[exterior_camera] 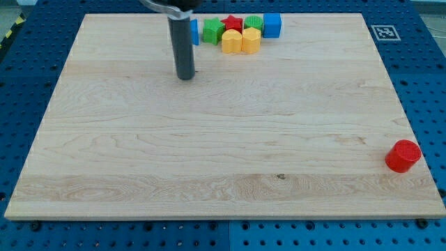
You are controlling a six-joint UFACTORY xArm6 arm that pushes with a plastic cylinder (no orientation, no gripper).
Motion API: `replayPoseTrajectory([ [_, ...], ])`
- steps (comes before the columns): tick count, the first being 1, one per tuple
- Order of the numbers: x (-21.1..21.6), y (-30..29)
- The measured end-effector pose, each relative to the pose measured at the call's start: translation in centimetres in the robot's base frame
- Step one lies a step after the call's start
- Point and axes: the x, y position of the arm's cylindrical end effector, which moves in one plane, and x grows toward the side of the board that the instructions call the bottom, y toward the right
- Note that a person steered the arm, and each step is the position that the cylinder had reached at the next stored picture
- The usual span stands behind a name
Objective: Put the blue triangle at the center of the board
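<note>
1. Counted from the view's left: two blue blocks, two green, one red star-like block, two yellow, and one red cylinder, eight in all, on one wooden board.
2. My tip rests on the board near the view's top, left of centre; the rod has no jaws, so nothing is spread or pinching.
3. The blue triangle shows only as a thin blue sliver just to the right of the rod, mostly hidden behind it, so its shape cannot be made out. It sits by the top edge, above and slightly right of my tip.
4. Next come a green block, the red star and a second green block.
5. Two yellow blocks sit touching, just below them.
6. A blue cube ends the cluster.
7. The red cylinder stands alone at the right edge, well apart.
</note>
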Motion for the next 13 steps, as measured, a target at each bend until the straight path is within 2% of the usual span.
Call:
replayPoseTrajectory([
  [2, -7.3, -4.3],
  [3, -11.7, -4.3],
  [4, -13.5, -3.9],
  [5, -13.7, 0.6],
  [6, -13.4, 2.1],
  [9, -12.2, 2.1],
  [12, -9.4, 2.1],
  [13, -7.1, 2.1],
])
